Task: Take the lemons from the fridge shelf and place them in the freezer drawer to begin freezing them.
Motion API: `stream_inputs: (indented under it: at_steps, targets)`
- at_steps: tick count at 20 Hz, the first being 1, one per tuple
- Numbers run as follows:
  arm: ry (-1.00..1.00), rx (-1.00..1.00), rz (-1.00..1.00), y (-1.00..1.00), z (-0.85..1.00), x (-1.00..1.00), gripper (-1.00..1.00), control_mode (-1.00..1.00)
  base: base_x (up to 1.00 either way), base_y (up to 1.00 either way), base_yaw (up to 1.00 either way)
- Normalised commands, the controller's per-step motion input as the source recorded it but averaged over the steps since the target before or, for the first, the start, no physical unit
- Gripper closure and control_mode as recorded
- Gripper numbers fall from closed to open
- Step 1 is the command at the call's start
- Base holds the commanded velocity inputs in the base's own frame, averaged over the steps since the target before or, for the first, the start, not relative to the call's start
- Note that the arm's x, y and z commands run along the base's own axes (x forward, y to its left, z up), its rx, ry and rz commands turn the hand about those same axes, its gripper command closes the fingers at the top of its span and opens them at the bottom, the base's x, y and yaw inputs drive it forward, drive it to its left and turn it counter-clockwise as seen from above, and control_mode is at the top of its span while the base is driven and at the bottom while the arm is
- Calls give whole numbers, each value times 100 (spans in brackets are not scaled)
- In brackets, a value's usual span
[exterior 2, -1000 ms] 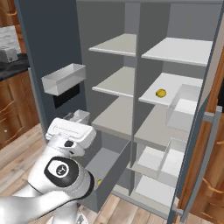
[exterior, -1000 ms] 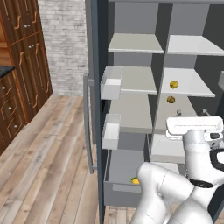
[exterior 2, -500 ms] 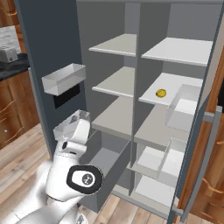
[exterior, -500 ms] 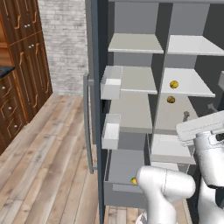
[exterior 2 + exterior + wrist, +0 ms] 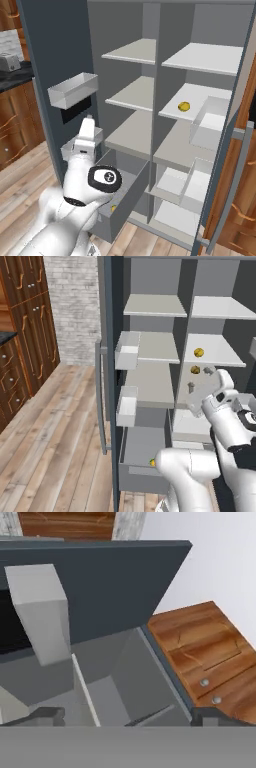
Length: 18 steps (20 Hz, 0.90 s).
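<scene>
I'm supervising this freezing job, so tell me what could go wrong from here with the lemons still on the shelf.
1. The open, empty gripper faces the fridge door, away from the two shelf lemons; swinging back, it may clip the door bins.
2. The lemons sit back from their shelves' front edges, but a nudge might still roll them.
3. The freezer drawer stands open beside the arm's elbow, which could bump it; one lemon already lies inside.

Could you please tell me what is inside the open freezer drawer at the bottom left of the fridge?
One lemon lies in the freezer drawer, near its front panel. The arm covers the drawer's right part, so anything there is hidden.
</scene>
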Motion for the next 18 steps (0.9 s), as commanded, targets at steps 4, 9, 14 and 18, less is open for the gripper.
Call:
stream_inputs:
  at_steps: [4, 9, 14, 18]
  targets:
    - [39, 29, 22, 44, 2, 16, -100, -100, 0, 0, 0]
    - [36, 43, 36, 36, 0, 26, -100, -100, 0, 0, 0]
    - [31, 46, 36, 24, 9, 15, -100, -100, 0, 0, 0]
    - [34, 54, 8, -16, 90, -20, -100, -100, 0, 0, 0]
